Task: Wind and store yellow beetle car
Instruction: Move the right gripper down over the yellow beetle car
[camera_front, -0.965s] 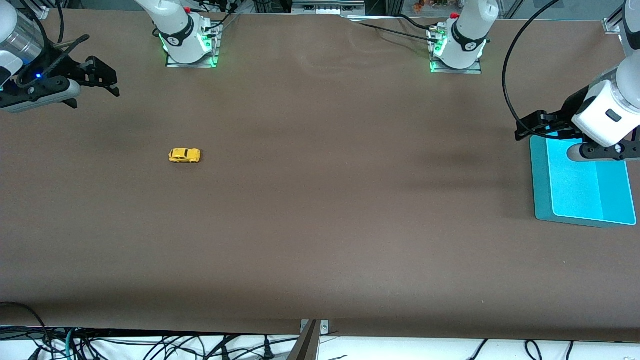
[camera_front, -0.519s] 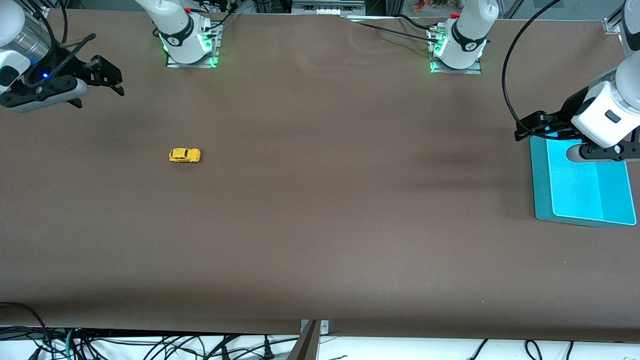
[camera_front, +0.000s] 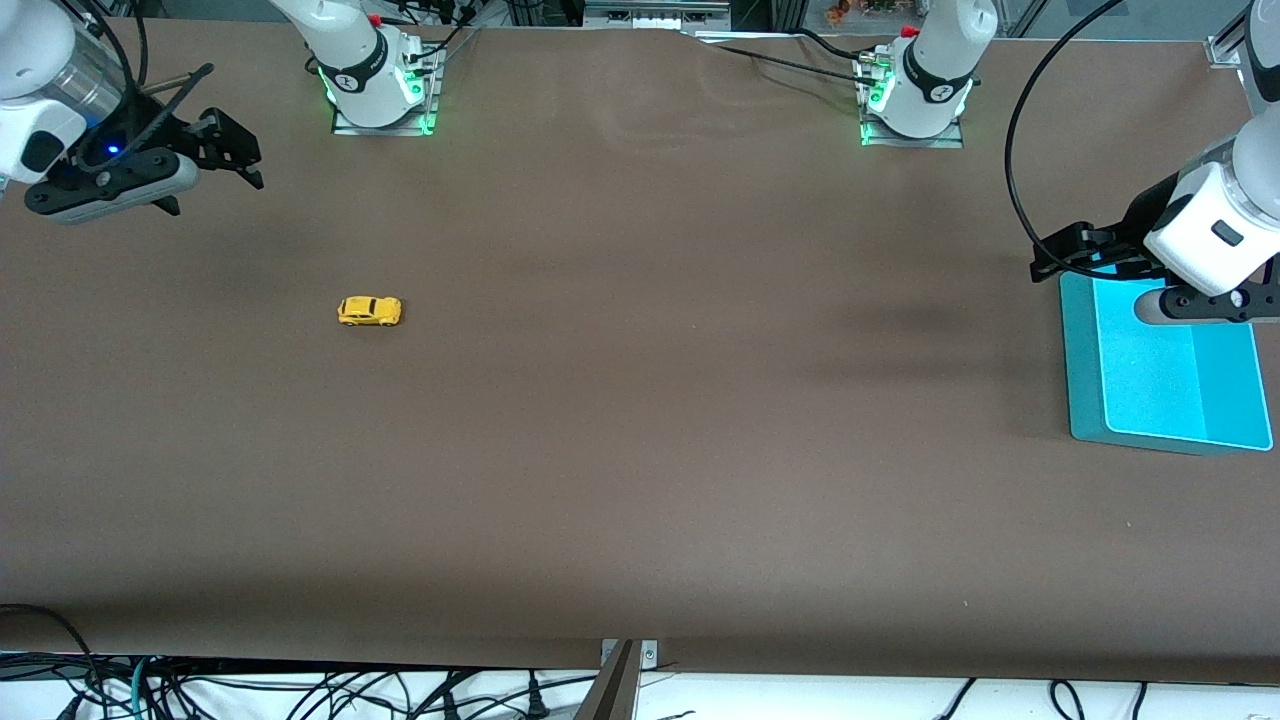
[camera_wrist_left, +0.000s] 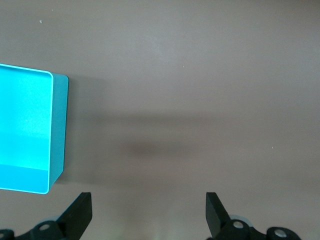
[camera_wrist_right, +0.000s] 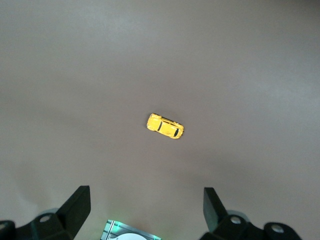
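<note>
1. The brown table (camera_front: 640, 420) fills nearly the whole front view, and its lower edge is cut off by cables.
2. My left arm enters at the right edge of the frame, its upper part cut off. My left gripper (camera_front: 1050, 258) hangs released, fingers spread, over the table just beside the bin's upper corner.
3. My right arm is cropped at the upper left. My right gripper (camera_front: 240, 165) is up in the air there, fingers parted, holding nothing.
4. The turquoise bin (camera_front: 1080, 400) sits at mid-right. What shows of its inside is bare, and my left wrist hides its upper edge.
5. The yellow beetle car (camera_front: 369, 311) stands alone, left of centre, on its wheels, well apart from both claws.
</note>
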